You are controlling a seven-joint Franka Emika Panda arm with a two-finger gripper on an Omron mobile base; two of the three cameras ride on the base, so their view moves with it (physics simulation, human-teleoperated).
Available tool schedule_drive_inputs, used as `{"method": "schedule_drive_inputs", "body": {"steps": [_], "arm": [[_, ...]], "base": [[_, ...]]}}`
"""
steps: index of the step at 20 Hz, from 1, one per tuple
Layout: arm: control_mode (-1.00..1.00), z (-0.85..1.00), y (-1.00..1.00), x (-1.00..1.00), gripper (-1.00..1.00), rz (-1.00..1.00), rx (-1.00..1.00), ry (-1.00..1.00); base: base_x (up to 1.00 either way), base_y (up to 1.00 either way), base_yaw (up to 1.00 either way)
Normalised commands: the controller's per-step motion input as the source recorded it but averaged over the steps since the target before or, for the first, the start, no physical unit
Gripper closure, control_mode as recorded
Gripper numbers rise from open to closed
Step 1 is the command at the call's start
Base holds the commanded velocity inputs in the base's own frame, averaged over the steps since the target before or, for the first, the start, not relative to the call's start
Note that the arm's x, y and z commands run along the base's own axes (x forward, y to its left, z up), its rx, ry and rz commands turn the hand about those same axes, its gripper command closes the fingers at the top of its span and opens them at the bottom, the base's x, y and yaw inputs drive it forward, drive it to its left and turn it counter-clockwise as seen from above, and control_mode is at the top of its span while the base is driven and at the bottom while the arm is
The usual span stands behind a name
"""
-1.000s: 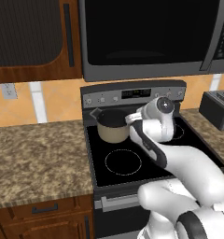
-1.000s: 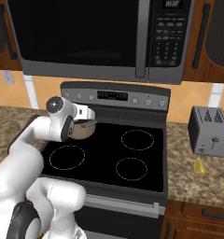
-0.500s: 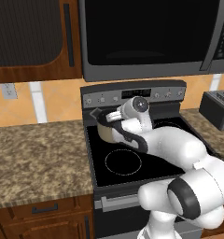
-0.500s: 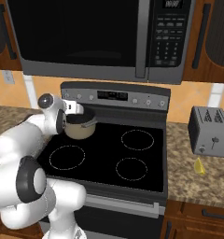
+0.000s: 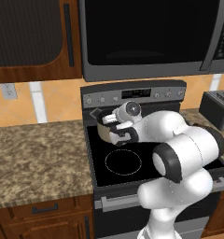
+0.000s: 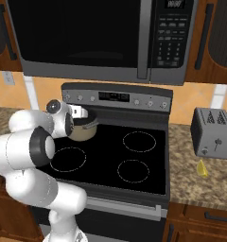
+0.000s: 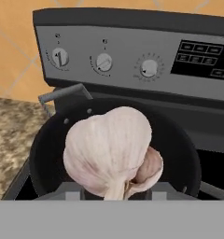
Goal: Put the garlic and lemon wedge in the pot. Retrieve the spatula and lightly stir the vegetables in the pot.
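Note:
The garlic (image 7: 109, 151), a whitish-pink bulb, hangs close in front of the hand camera, right over the dark inside of the pot (image 7: 44, 144). My gripper (image 7: 121, 193) is shut on the bulb, and its tips are mostly covered by it. The beige pot (image 5: 106, 132) (image 6: 83, 133) stands on the stove's back left burner, with my gripper (image 5: 115, 126) (image 6: 81, 118) just above its rim. Its short grey handle (image 7: 62, 94) points toward the stove's control panel. The lemon wedge (image 6: 202, 168) lies on the right counter in front of the toaster. The spatula is out of view.
A silver toaster (image 6: 214, 137) (image 5: 216, 108) sits on the right counter. The microwave (image 5: 151, 37) hangs low over the stove. The control panel with knobs (image 7: 103, 61) rises right behind the pot. Granite counter (image 5: 39, 154) stretches to the left.
The arm has swung left across the stove and brought the hand with the garlic from beside the pot to over its mouth. The pot has stayed put.

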Motion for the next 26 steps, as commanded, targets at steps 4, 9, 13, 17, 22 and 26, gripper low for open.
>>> {"method": "schedule_drive_inputs", "body": {"steps": [4,9,13,17,22,26], "arm": [[-1.0,-0.24,0.0,0.47,1.0,0.0,0.0,0.03],[-1.0,-0.13,0.03,0.2,1.0,0.0,0.0,0.08],[-1.0,-0.09,0.06,0.07,1.0,0.0,0.0,0.07],[-1.0,-0.01,0.02,0.3,-1.0,0.0,0.0,0.03],[-1.0,0.0,0.0,0.47,-1.0,-0.01,0.0,0.0],[-1.0,0.06,0.0,0.05,-1.0,0.0,0.0,0.0]], "base": [[0.0,0.0,0.0],[0.0,0.0,0.0],[0.0,0.0,0.0],[0.0,0.0,0.0],[0.0,0.0,0.0],[0.0,0.0,0.0]]}}
